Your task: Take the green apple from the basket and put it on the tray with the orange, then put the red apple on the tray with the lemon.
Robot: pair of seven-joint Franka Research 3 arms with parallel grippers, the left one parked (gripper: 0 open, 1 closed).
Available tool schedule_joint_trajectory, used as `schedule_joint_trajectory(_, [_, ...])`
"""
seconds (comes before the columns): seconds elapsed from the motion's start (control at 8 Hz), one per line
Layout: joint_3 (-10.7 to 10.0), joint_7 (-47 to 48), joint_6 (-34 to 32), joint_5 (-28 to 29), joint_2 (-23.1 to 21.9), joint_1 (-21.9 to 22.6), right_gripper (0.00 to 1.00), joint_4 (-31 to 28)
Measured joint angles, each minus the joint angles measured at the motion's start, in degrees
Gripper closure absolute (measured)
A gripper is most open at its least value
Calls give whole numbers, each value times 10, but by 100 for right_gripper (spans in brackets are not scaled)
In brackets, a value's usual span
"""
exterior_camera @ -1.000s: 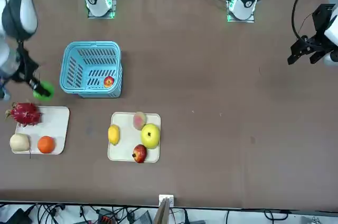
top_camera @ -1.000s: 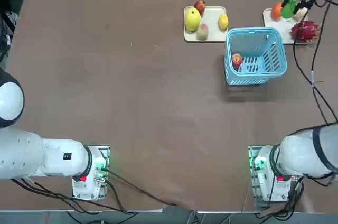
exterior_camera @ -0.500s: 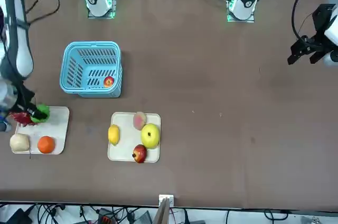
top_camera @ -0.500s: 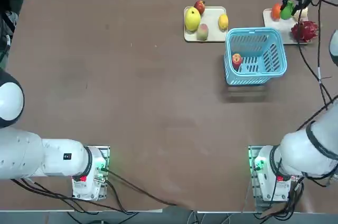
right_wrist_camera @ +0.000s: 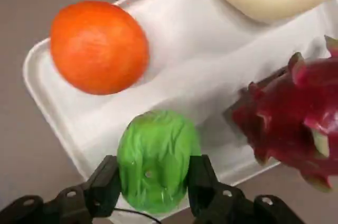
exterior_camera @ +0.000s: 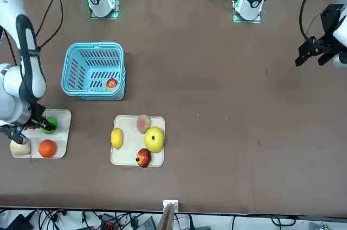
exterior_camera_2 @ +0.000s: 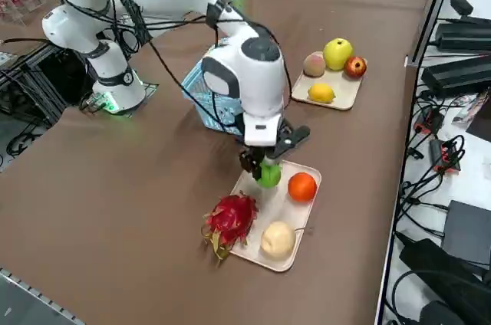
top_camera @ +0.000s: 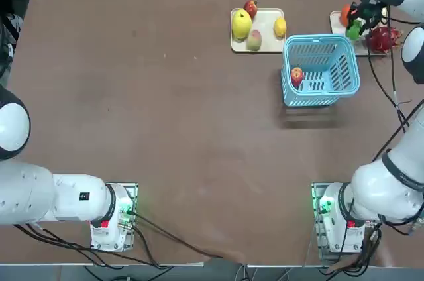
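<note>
My right gripper (exterior_camera_2: 265,168) is shut on the green apple (right_wrist_camera: 156,158), one finger on each side of it. It holds the apple low over the basket-side end of the tray with the orange (exterior_camera_2: 285,207); whether the apple touches the tray I cannot tell. The orange (right_wrist_camera: 99,47) lies on that tray beside the apple (top_camera: 353,29). The red apple (top_camera: 297,75) sits inside the light blue basket (top_camera: 318,39). The tray with the lemon (top_camera: 265,29) lies left of the basket in the top view, and the lemon (top_camera: 280,26) is on it.
A magenta dragon fruit (exterior_camera_2: 232,218) and a pale round fruit (exterior_camera_2: 277,239) share the tray with the orange. A yellow fruit (top_camera: 241,24), a dark red fruit (top_camera: 250,8) and a green-pink fruit (top_camera: 254,40) lie with the lemon. The table's far edge runs just beyond both trays.
The right gripper has carried the green apple from the air beside the basket over the tray with the orange and lowered it there. The rest of the fruit has stayed put.
</note>
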Motion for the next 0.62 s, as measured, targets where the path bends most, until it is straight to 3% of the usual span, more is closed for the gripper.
schedule_joint_trajectory(0.25, [1,-2,34,0,6,-2,30,-16])
schedule_joint_trajectory(0.5, [4,-3,36,0,4,0,1,-22])
schedule_joint_trajectory(0.62, [5,-4,10,0,-6,1,0,-21])
